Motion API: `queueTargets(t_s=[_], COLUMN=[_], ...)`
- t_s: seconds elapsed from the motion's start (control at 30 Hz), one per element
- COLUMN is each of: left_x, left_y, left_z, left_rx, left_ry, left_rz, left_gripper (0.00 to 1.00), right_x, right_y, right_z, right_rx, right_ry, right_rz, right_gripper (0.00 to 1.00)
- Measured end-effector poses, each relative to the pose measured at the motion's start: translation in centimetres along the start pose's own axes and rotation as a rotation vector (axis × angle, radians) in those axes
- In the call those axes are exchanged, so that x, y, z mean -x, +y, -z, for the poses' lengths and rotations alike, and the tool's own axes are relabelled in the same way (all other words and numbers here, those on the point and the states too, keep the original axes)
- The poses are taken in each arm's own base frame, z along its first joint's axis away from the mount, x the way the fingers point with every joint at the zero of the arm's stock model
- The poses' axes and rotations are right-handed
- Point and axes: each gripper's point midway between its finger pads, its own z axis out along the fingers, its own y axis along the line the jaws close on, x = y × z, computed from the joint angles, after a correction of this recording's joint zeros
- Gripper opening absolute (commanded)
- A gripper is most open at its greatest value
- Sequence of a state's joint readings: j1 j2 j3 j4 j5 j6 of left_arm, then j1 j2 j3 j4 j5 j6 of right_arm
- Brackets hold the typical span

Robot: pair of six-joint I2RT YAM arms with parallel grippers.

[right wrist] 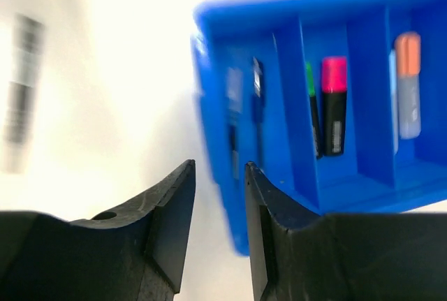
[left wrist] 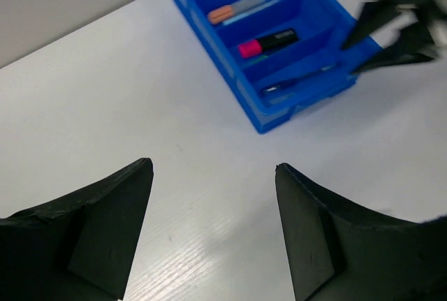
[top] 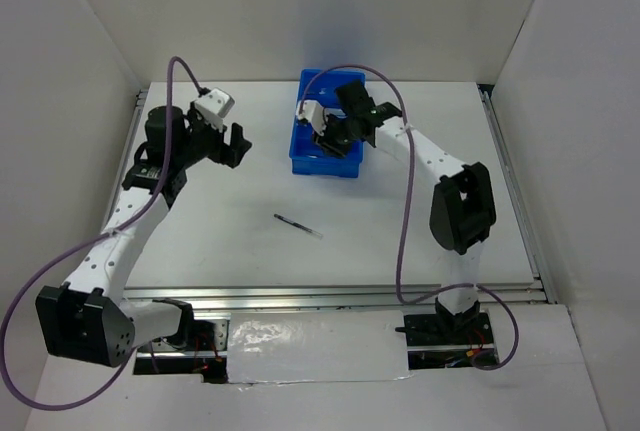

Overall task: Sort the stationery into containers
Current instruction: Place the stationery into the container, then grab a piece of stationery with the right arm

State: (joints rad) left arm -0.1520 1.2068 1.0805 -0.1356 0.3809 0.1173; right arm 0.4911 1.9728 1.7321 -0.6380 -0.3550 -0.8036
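- Most of the stationery already lies in the blue tray (left wrist: 300,105): an orange highlighter (left wrist: 237,8), a pink marker (left wrist: 267,41), and dark pens (right wrist: 257,105) in the end compartment just ahead of my right gripper (right wrist: 218,168).
- Its jaws stand slightly parted, with nothing between them.
- My left gripper (left wrist: 213,168) gapes wide and empty, the tray ahead of it.
- One pen (top: 298,225) lies on the table, well behind both tools; I judge it the last.

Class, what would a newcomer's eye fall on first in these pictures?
The blue tray at the far middle of the table, a pink highlighter bright in one compartment. The right gripper hangs over the tray. One dark pen lies alone mid-table.
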Motion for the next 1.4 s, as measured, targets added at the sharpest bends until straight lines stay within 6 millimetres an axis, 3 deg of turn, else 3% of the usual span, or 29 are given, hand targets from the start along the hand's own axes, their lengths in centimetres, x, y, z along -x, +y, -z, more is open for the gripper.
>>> queueTargets(t_s=[0.13,0.2,0.27,0.37,0.47,0.6,0.73,0.93,1.07,1.27,1.4], left_x=[0.7,1.0,1.2,1.7,2.1,1.4,0.4,-0.4,-0.5,-1.1,-1.4], left_y=[3.3,4.6,5.6,6.5,7.3,7.8,7.7,6.9,6.6,6.2,5.9], left_z=[1.6,2.6,3.7,5.7,7.7,9.6,11.3,13.1,13.7,13.8,13.5], left_rx=[0.153,0.208,0.257,0.32,0.397,0.461,0.498,0.516,0.518,0.509,0.491], left_ry=[-0.03,-0.045,-0.06,-0.086,-0.11,-0.095,-0.08,-0.074,-0.068,-0.058,-0.052], left_rz=[0.104,0.145,0.189,0.242,0.289,0.328,0.346,0.323,0.301,0.298,0.301], left_gripper=[0.82,0.84,0.85,0.91,0.93,0.94,0.95,0.95,0.95,0.95,0.95], right_x=[5.9,8.0,8.9,7.6,5.2,2.4,0.4,-0.8,-0.9,-1.0,-0.8], right_y=[3.8,6.4,9.7,13.7,16.2,18.5,20.8,22.3,22.0,21.6,21.3], right_z=[3.5,4.0,3.3,0.8,-2.0,-4.8,-6.5,-8.2,-8.9,-8.7,-7.2], right_rx=[0.014,0.047,0.098,0.163,0.178,0.161,0.16,0.176,0.163,0.159,0.154], right_ry=[-0.091,-0.121,-0.112,-0.017,0.097,0.222,0.306,0.348,0.349,0.35,0.334], right_rz=[-0.003,-0.009,-0.031,-0.097,-0.17,-0.233,-0.243,-0.222,-0.206,-0.194,-0.183], right_gripper=[0.4,0.39,0.39,0.38,0.37,0.4,0.42,0.42,0.42,0.42,0.42])
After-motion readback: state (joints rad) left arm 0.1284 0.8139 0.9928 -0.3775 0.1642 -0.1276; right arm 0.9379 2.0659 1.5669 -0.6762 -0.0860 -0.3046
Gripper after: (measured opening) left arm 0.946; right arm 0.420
